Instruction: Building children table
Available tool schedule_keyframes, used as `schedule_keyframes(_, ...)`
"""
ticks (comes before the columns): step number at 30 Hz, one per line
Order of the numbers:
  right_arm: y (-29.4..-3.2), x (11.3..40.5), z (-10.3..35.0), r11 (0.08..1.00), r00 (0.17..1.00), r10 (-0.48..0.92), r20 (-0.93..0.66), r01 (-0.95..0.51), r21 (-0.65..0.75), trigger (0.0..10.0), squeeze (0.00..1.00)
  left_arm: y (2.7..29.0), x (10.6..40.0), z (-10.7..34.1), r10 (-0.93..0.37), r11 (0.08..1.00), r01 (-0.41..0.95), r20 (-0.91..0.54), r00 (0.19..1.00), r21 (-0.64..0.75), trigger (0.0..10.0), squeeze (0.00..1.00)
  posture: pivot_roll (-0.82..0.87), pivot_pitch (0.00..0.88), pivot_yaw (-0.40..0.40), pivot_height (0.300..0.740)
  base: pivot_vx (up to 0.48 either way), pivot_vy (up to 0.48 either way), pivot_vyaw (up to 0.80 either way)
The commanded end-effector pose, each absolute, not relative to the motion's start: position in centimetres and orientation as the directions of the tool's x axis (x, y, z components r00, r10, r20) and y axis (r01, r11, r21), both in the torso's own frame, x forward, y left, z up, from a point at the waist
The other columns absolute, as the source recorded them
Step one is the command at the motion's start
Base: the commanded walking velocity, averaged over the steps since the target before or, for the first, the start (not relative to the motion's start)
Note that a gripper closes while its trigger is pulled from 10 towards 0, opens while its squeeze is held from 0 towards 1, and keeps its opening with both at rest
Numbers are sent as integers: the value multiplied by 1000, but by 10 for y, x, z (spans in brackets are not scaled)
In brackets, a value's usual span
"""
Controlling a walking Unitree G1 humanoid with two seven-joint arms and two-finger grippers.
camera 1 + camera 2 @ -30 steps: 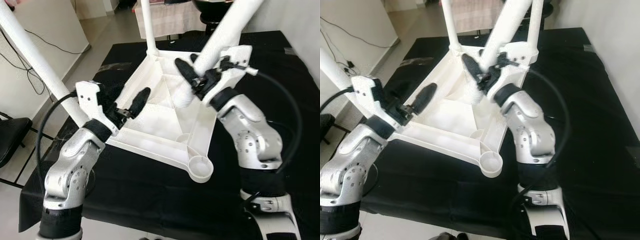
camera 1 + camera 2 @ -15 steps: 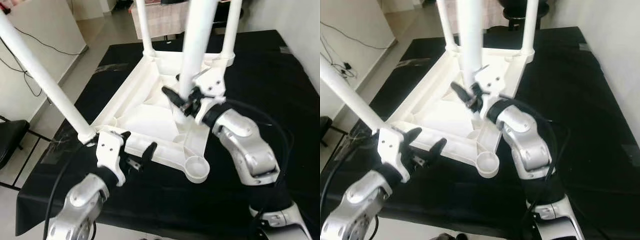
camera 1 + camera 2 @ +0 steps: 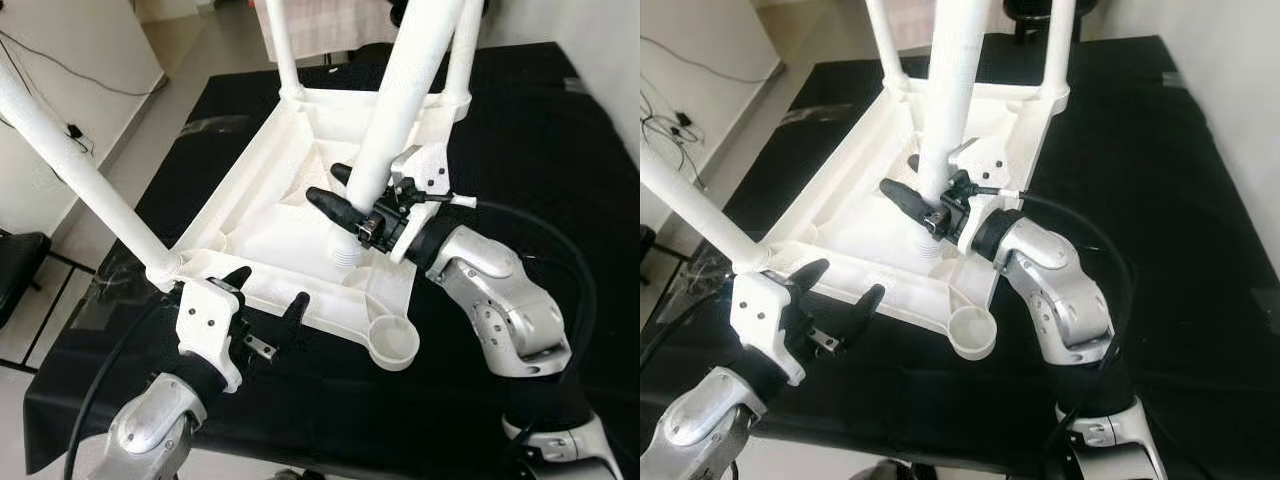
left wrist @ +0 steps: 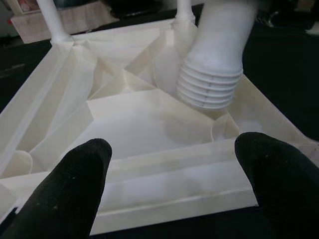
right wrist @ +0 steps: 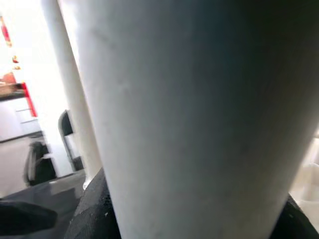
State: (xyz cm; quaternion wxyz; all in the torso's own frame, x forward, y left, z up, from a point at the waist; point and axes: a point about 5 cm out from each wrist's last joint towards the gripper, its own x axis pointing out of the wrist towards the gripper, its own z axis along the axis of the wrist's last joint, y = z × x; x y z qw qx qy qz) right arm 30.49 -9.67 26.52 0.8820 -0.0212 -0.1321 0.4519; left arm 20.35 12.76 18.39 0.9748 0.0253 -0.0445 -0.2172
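The right pincer (image 3: 345, 208) has its two black fingers closed around a thick white plastic table leg (image 3: 400, 110), gripping it low down, just above the leg's ribbed screw end (image 4: 209, 87). That threaded end hangs tilted over the ribbed underside of the white plastic children's table top (image 3: 285, 215), which lies upside down on the black-covered counter (image 3: 560, 180).

The empty round corner socket (image 3: 393, 342) sits at the near right corner of the top, nearer than the thread and clear of it. The leg leans, so I judge the main risk is the thread meeting the socket at an angle and cross-threading or jamming. It could also catch on the raised ribs between thread and socket.

The left pincer (image 3: 265, 300) is spread wide and holds nothing, hovering at the near edge of the table top, close to the rim. With nothing pinning the top, a hard push from the leg could make it slide on the cloth.

Three white legs already stand in their corners: a slanting-looking one at the near left (image 3: 70, 160) and two at the far corners (image 3: 282, 45). The held leg is well nearer than the far right one (image 3: 462, 50), with a wide gap between them. A black chair (image 3: 18, 270) stands on the floor to the left, well apart.
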Motion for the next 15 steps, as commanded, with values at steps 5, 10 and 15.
schedule_keyframes(5, -93, 296, 271, 466, 426, 879, 216, -864, -192, 10000, 0, 129, 188, 180, -424, 903, 421, 16, 906, 83, 10000, 0, -44, 292, 140, 740, 0, -54, 160)
schedule_keyframes(10, -97, 290, 268, 365, 335, 925, 179, -915, -174, 10000, 0, 123, 176, 179, -462, 884, 461, -4, 887, 71, 10000, 0, -33, 301, 137, 740, 0, 0, 800)
schedule_keyframes(15, -106, 279, 269, 224, 203, 970, 134, -960, -166, 10000, 0, 115, 163, 175, -540, 835, 544, -58, 839, 89, 10000, 0, -29, 311, 140, 740, 0, 0, 266)
